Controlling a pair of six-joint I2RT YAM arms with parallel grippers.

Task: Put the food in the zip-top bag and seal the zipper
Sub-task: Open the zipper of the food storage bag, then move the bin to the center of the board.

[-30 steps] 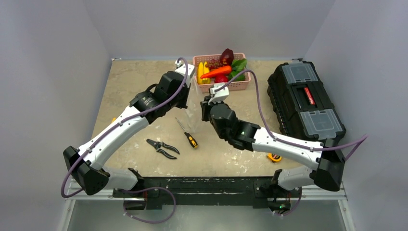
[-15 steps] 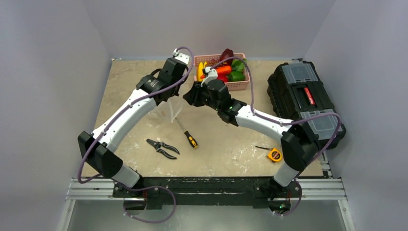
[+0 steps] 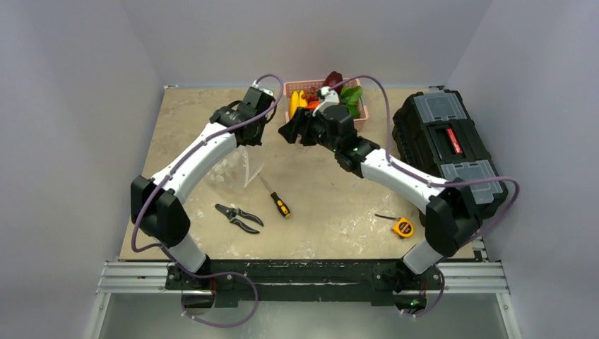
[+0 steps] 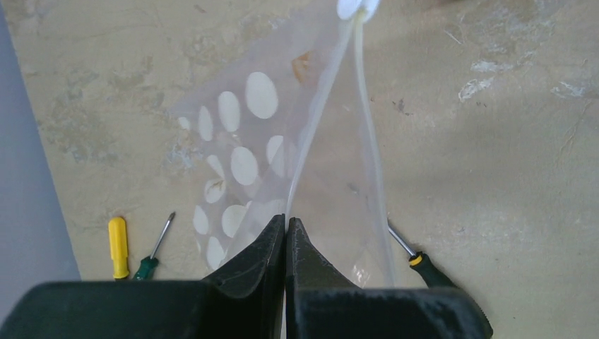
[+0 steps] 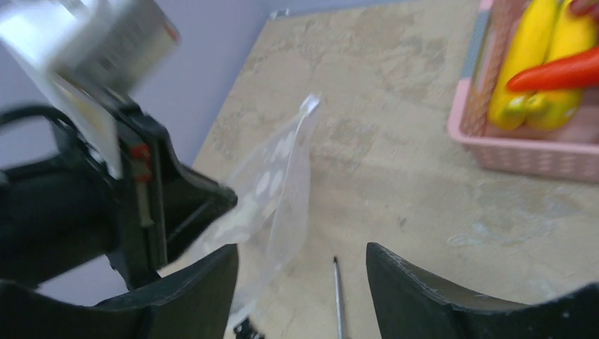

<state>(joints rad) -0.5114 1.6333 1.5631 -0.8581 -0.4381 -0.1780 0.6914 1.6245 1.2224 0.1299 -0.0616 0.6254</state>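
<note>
My left gripper (image 4: 286, 220) is shut on the mouth edge of the clear zip-top bag (image 4: 247, 141) with white dots, which hangs below it (image 3: 236, 166) down to the table. The zipper (image 4: 369, 127) shows as thin whitish strips running away from the fingertips, parted into a narrow opening. My right gripper (image 5: 302, 261) is open with nothing between its fingers, just right of the bag (image 5: 279, 191) and in front of the pink basket (image 5: 537, 152). The food lies in the basket: yellow corn (image 5: 530, 63), an orange carrot (image 5: 558, 70), and green (image 3: 351, 93) and dark purple (image 3: 333, 79) pieces.
A black-and-yellow screwdriver (image 3: 275, 198) and pliers (image 3: 239, 217) lie on the table near the bag. Two small screwdrivers (image 4: 119, 247) lie at the left. A yellow tape measure (image 3: 403, 227) sits front right. A black toolbox (image 3: 448, 145) fills the right side.
The right gripper has opened and moved back toward the basket. The left arm has stretched farther back, carrying the bag's edge down with it.
</note>
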